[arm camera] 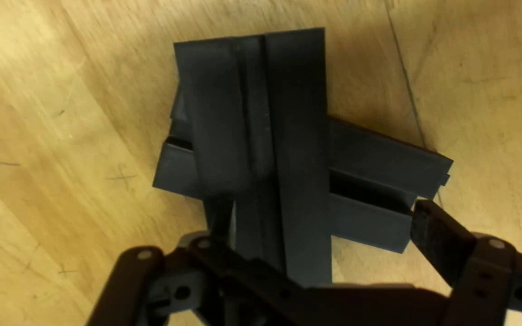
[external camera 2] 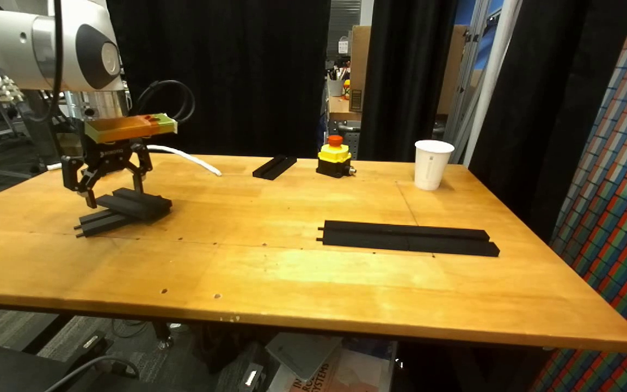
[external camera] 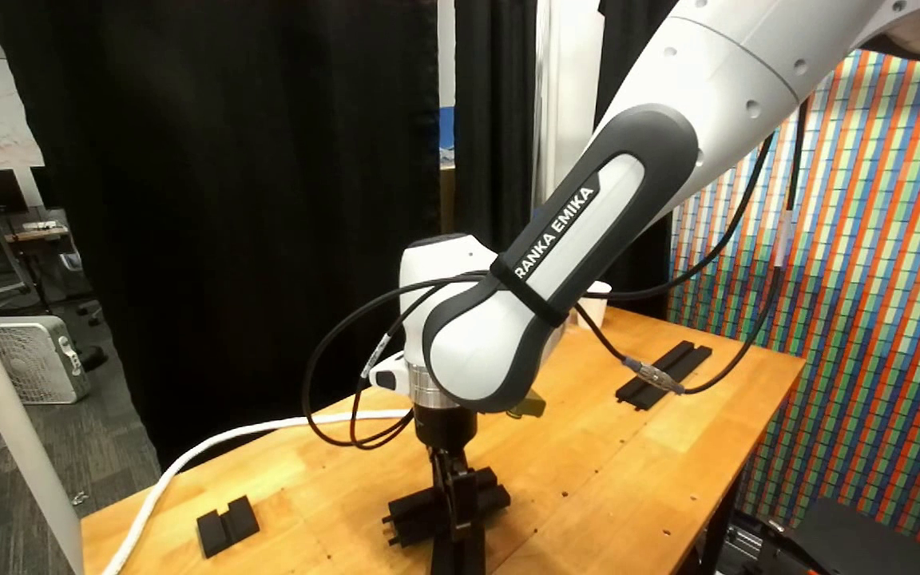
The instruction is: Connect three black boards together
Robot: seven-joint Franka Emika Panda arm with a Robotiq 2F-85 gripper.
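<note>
My gripper [arm camera: 323, 206] stands open above two crossed black boards, gripping neither. The upper board [arm camera: 299, 149] runs up and down in the wrist view, across the lower board [arm camera: 374, 181]. One fingertip overlaps the upper board's left edge from above; the opposite one appears beside the lower board's right end. In an exterior view, pins stick out from the lower board [external camera 2: 101, 222]. A short grooved black board [external camera 2: 275, 167] lies apart towards the back. Farther right is a long black board [external camera 2: 409, 238] with pins at one end; a faint line crosses its middle.
Behind the boards stand a yellow and red emergency stop button [external camera 2: 335, 155] and a white paper cup [external camera 2: 433, 163]. A white curved strip [external camera: 220, 439] runs along the table's edge. Cables [external camera: 356, 343] loop loosely beside the wrist. The wooden table [external camera 2: 270, 283] ends at a front edge.
</note>
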